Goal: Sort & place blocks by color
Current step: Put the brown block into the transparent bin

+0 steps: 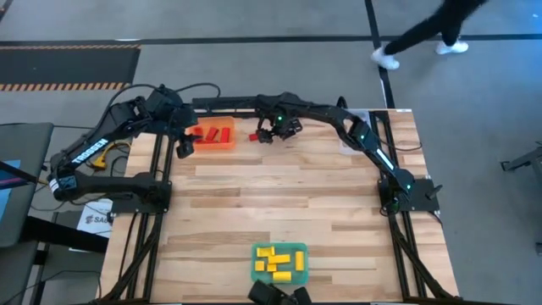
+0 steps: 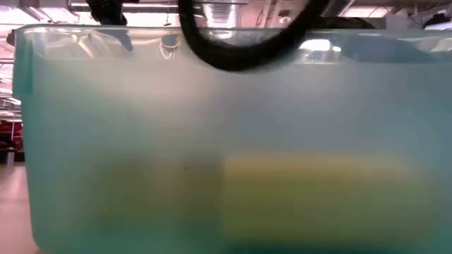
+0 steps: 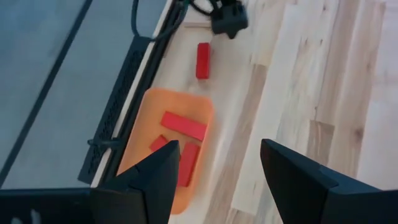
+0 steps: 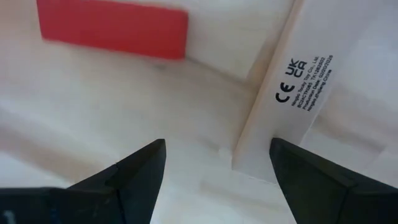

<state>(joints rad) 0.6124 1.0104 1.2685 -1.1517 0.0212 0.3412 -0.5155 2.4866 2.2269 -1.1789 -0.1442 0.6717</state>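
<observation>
Oblong bright-red block [image 4: 112,28] on pale wood beyond right gripper [image 4: 214,165], fingers apart.

From my station, light was even and bright, shadows soft; the teal tray [image 2: 141,141] filling the low view was blurred.

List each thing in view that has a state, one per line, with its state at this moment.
Left gripper: open, empty, above the orange tray.
Right gripper: open, empty, beside the loose red block.
Loose red block: on the table, outside any tray.
Orange tray: holds red blocks only.
Teal tray: holds yellow blocks only.
</observation>
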